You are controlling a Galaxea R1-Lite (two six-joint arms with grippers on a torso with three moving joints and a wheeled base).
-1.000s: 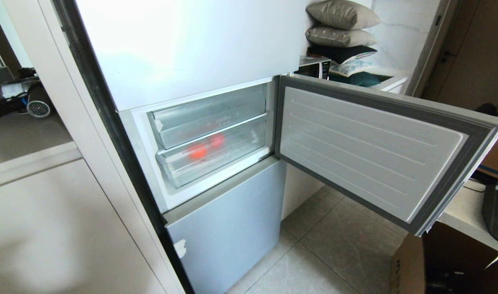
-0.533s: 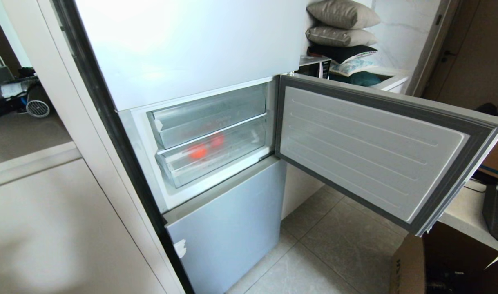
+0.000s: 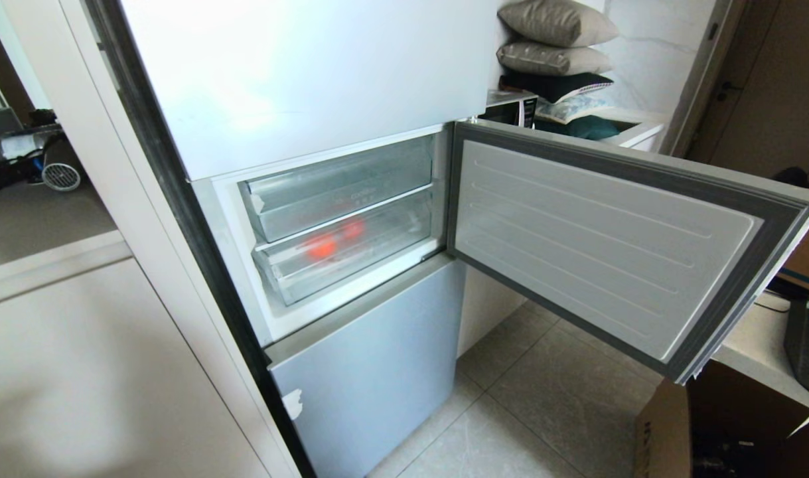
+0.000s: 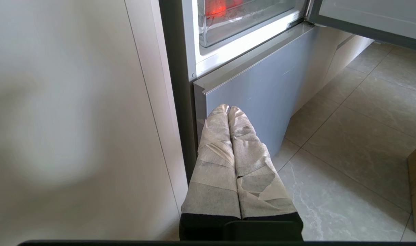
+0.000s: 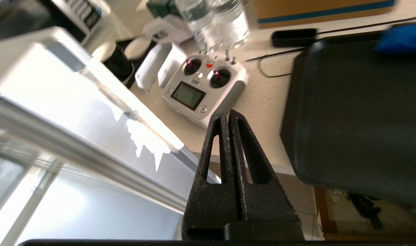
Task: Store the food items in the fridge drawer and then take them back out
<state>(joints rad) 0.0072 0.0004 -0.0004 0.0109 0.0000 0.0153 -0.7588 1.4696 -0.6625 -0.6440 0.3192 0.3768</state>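
Both fruits are seen inside the shut fridge drawer. The right gripper and left gripper are closed, empty. The drawer front should be hooked squarely and drawn out evenly.

This is a home kitchen, lived-in and a little cluttered. A tall pale fridge stands built in between cream cabinet panels, its middle door swung open over a floor of large grey tiles. To the right of the fridge runs a light speckled table carrying a microwave, a black tray, water bottles and a grey handheld remote controller. Beyond the fridge door, cushions are stacked, and a cardboard box sits on the floor below the door.
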